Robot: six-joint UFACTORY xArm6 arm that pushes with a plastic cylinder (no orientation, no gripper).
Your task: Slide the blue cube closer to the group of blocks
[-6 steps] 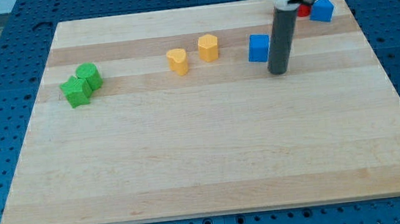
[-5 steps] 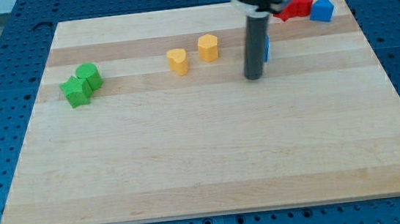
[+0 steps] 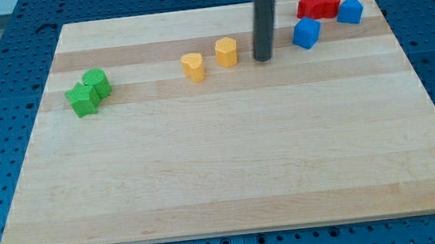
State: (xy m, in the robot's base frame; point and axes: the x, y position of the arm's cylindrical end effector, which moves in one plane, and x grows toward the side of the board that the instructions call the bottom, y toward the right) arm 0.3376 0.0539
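Progress since a moment ago: blue cube (image 3: pixel 306 32) has shifted toward the bench's (image 3: pixel 223 177) top right corner, near the red blocks (image 3: pixel 319 4). My tip (image 3: pixel 263 57) now sits left of it, apart; no end effector to open or close.

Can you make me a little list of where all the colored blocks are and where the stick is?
blue cube: near the view's top right, just below and left of the red blocks
red blocks: two, side by side at the top right
other blue block: right of the red ones
yellow blocks: and, top middle
green blocks: two, touching, at the left
my tip: between the right yellow block and the blue cube, touching neither
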